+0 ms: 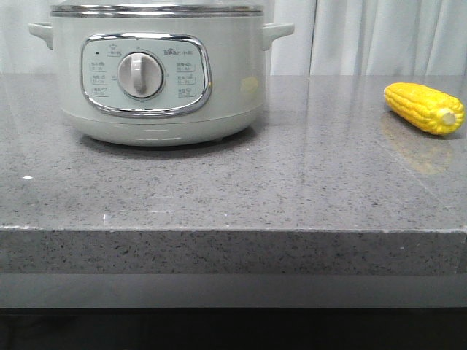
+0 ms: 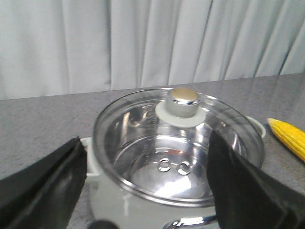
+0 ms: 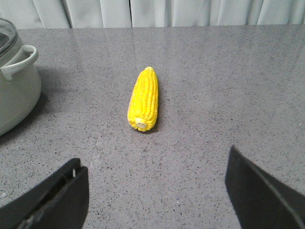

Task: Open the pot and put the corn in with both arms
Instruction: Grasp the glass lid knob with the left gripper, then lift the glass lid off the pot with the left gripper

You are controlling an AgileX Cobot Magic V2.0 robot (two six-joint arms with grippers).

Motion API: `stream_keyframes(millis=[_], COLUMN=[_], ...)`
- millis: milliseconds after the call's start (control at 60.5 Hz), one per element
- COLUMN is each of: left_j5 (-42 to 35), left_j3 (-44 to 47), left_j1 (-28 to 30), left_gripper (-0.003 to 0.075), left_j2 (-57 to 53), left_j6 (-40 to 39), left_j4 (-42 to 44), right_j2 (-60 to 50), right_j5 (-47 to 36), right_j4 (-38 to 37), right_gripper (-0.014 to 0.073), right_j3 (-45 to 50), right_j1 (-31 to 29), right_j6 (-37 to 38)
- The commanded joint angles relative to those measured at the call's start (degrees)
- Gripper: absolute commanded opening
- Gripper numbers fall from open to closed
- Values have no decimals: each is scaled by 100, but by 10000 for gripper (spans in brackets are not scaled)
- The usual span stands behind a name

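Note:
The pale grey-green pot [image 1: 157,80] stands at the back left of the stone counter with its glass lid [image 2: 178,143] on; the lid's chrome knob [image 2: 183,101] is at the centre. The yellow corn [image 1: 425,108] lies on the counter at the right, stub end toward me. My left gripper [image 2: 150,179] is open, hovering above the pot's near side, short of the knob. My right gripper [image 3: 155,183] is open above bare counter, short of the corn [image 3: 144,99], which points lengthwise away from it. Neither arm shows in the front view.
The grey speckled counter [image 1: 233,189] has its front edge close to the camera. A white curtain [image 1: 379,36] hangs behind it. A pot side handle [image 3: 19,62] shows in the right wrist view, apart from the corn.

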Motion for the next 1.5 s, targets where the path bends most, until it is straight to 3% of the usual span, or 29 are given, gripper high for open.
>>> stream_keyframes(millis=[0, 198, 678, 1091, 1339, 1488], left_j5=[-782, -840, -849, -785, -348, -324], left_j3=[-484, -1388, -3263, -3458, -3458, -3458], left_j1=[-271, -533, -542, -542, -542, -542], left_gripper=[521, 519, 512, 512, 510, 395], left_j2=[413, 1556, 3599, 4062, 4095, 4095], left_j6=[16, 16, 16, 16, 16, 16], left_j4=[-50, -62, -293, -293, -203, -203], right_j2=[87, 87, 87, 87, 87, 87], right_j5=[-475, -475, -487, -497, -497, -497], right_j4=[-50, -50, -50, -50, -50, -50], right_gripper=[603, 603, 603, 603, 603, 603], right_j3=[-159, -159, -159, -159, -159, -159], right_j1=[-21, -21, -21, -21, -21, -21], right_j6=[-10, -10, -10, -10, -10, -10])
